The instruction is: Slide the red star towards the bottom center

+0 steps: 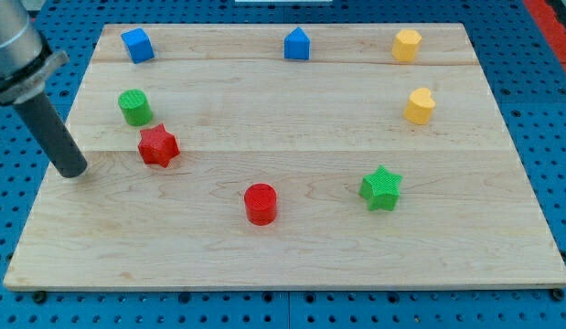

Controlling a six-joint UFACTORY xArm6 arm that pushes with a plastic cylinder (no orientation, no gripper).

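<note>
8 blocks: 2 red (158, 145) (261, 203), 2 green (133, 107) (381, 187), 2 blue (136, 45) (297, 44), 2 yellow (407, 44) (419, 106); 1 board (292, 256).
</note>
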